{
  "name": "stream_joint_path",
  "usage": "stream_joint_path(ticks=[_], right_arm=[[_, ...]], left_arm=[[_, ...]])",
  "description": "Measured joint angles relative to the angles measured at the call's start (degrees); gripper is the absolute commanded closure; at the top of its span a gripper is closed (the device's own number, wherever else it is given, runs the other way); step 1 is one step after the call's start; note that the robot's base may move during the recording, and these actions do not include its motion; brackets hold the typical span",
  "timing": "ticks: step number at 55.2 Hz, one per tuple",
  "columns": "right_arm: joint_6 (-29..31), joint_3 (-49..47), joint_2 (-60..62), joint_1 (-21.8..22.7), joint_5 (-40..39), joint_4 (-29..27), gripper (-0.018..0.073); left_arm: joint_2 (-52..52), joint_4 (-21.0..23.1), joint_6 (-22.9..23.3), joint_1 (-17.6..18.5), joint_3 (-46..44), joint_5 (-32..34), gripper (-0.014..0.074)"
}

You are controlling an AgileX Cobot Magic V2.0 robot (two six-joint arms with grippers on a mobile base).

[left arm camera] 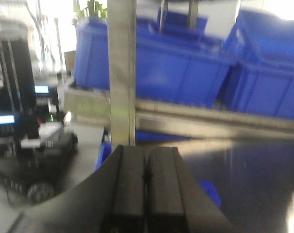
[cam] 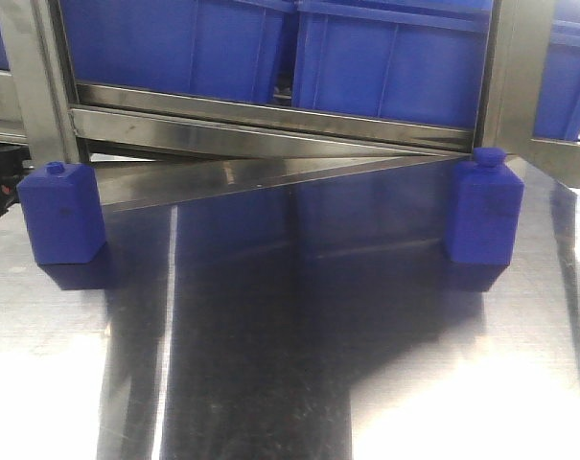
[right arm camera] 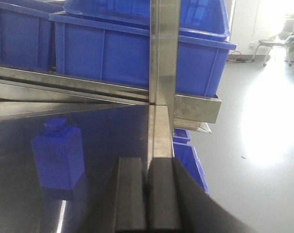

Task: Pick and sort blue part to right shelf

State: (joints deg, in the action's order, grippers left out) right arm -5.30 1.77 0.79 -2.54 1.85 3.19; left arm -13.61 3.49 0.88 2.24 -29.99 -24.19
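Note:
Two blue parts stand upright on the steel table, bottle-shaped blocks with a small cap. One blue part (cam: 61, 213) is at the left by a rack post, the other blue part (cam: 484, 208) at the right by the other post. Behind them is the right shelf (cam: 270, 129), a steel-framed rack holding large blue crates (cam: 174, 48). My left gripper (left arm camera: 146, 150) is shut and empty, facing a rack post (left arm camera: 122, 73). My right gripper (right arm camera: 147, 162) is also shut and empty. In the right wrist view a blue part (right arm camera: 58, 155) stands left of it. Neither gripper appears in the front view.
The steel table (cam: 290, 364) is shiny and reflects the crates. A rail end (right arm camera: 195, 109) juts out past the right post (right arm camera: 162, 58). Small blue bins (right arm camera: 188, 160) sit on the floor below the table edge. Dark equipment (left arm camera: 35, 145) stands to the left of the rack.

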Motion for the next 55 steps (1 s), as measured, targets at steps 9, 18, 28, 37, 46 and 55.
stream_joint_path(ticks=[9, 18, 28, 37, 46, 55], right_arm=[[0.0, 0.0, 0.0, 0.0, 0.0, 0.0, 0.0528], [0.0, 0.0, 0.0, 0.0, -0.1, 0.0, 0.0528], [0.0, 0.0, 0.0, 0.0, -0.1, 0.0, 0.0528], [0.0, 0.0, 0.0, 0.0, -0.1, 0.0, 0.0528], [0.0, 0.0, 0.0, 0.0, -0.1, 0.0, 0.0528], [0.0, 0.0, 0.0, 0.0, -0.1, 0.0, 0.0528]], left_arm=[[-9.5, 2.0, 0.0, 0.0, -4.5, -7.4, 0.0248], [-18.2, 4.6, 0.0, 0.0, -7.5, -13.0, 0.0079], [-28.9, 7.3, -0.3, 0.0, -13.6, -20.0, -0.0028], [-38.5, 13.1, -4.4, 0.0, -22.2, -25.5, -0.0034], [-48.4, 16.8, -6.2, 0.4, -30.6, -30.2, -0.0033], [-58.5, 16.6, -6.4, 3.9, -38.2, -34.5, -0.0033]])
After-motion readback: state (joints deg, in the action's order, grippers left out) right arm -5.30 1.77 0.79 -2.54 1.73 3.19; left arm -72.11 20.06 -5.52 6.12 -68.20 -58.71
